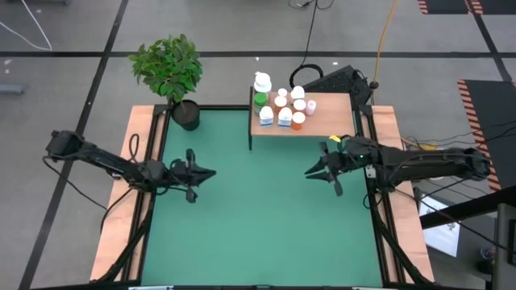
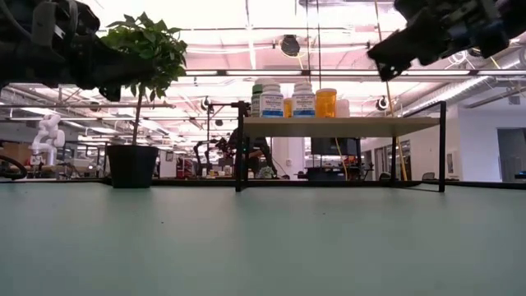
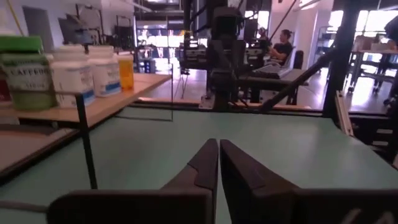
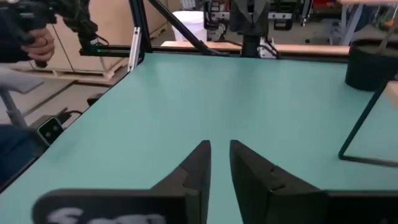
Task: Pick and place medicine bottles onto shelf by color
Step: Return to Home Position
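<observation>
Though hanging well clear of the shelf (image 1: 332, 122), could yet cause trouble on the way home. By the layout, would take only a wide swing from the right gripper (image 1: 308, 171), the nearer of the two, to clip a thin dark leg or the near edge of the board. Would probably topple several at once, given the tight packing of the medicine bottles (image 1: 282, 109) and their likely lightness.

Can place that right gripper over the green mat (image 1: 258, 229) at mid-right, almost closed with a thin gap at the tips, holding nothing. Can place the left gripper (image 1: 211, 172) facing it from mid-left, closed tip to tip, equally empty, with only the potted plant (image 1: 168, 66) at the far left anywhere near its arm.

Bottles: grouped upright on the left half of the shelf, at the far edge, right of centre. Mostly small and white-bodied; a green, green-capped one at far left with a white one behind it, blue-labelled ones nearest, orange in the middle, pink at the right. Leaves the right half of the board bare.
</observation>
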You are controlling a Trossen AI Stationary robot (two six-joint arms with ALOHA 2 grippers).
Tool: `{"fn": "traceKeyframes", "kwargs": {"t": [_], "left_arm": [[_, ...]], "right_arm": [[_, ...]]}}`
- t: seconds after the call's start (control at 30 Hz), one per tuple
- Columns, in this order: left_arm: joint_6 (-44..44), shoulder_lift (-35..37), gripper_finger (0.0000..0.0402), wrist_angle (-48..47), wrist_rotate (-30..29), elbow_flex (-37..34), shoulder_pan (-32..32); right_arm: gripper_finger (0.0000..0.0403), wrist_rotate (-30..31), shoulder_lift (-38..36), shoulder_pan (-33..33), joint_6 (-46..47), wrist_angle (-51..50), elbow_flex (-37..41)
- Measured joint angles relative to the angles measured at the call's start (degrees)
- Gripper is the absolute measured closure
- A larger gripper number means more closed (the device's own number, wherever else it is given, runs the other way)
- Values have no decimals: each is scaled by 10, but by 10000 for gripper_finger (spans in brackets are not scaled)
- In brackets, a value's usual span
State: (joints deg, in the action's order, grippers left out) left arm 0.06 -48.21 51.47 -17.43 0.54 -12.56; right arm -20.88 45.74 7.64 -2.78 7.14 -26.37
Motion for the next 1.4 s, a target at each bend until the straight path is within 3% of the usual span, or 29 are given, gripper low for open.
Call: {"fn": "traceKeyframes", "kwargs": {"t": [0.17,0.33,0.5,0.63,0.73,0.87,1.13,1.4], "left_arm": [[31,35,383,-25,-7,0,0],[-8,68,383,-31,-5,0,-6],[-9,107,383,-122,-37,0,-29],[-37,130,383,-168,-41,0,-36],[-71,149,383,-176,-41,0,-45],[-47,173,383,-209,-41,0,-48],[-18,188,383,-240,-41,0,-20],[-32,193,383,-293,-42,0,-32]], "right_arm": [[370,0,-80,1,-25,-60,0],[379,-2,-149,1,-35,-103,0],[385,-2,-198,1,-26,-125,0],[385,-2,-236,1,-15,-93,40],[385,-2,-254,2,4,22,110],[385,-4,-256,6,53,147,180],[385,-4,-256,18,80,137,197],[385,-4,-271,18,77,127,197]]}}
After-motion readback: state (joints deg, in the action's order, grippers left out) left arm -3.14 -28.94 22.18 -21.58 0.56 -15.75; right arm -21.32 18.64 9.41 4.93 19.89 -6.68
